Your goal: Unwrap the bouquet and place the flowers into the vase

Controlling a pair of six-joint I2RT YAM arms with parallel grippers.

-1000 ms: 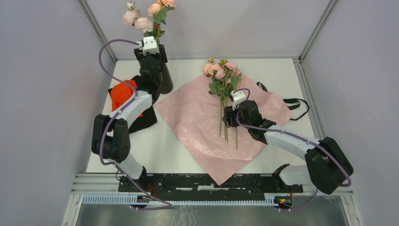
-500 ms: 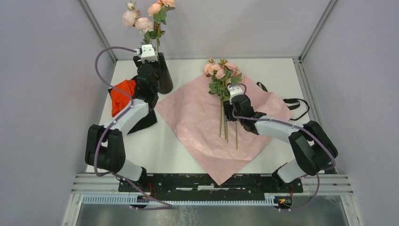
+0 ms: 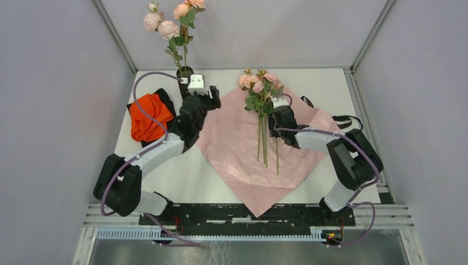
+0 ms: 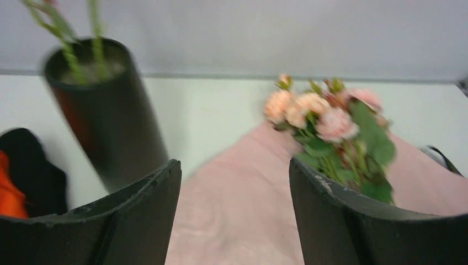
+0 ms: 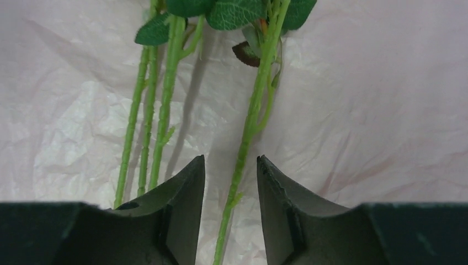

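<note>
So the wrapping paper (image 3: 232, 149) is lying opened out flat on the white tabletop (image 3: 325, 83), pink side up, with one corner pointing at the arm bases. A bunch of the flowers (image 3: 259, 85) is lying on it, pink and peach heads toward the back wall and thin green stems running toward the near edge. The black ribbon (image 3: 345, 121) is sitting loose on the tabletop off the paper's right side.

The right pincer (image 5: 230, 160) is sitting low over the paper, partly open. Its two fingers are straddling the rightmost stem (image 5: 251, 118), with a bit of gap on each side, so it isn't gripping anything. The other stems (image 5: 149, 110) are lying just left of it, outside the fingers.

The left pincer (image 4: 234, 165) is hanging over the paper's left corner, spread wide with nothing in it. Through its fingers I'm seeing paper and the flower heads beyond.

The vase (image 4: 107, 116) is standing upright at the back left of the tabletop, just behind the left arm, and a few roses (image 3: 168, 25) are standing in it, sticking up tall. Left of it an orange-red cloth (image 3: 148, 113) is sitting bunched up on a black cloth (image 4: 27, 160).
</note>
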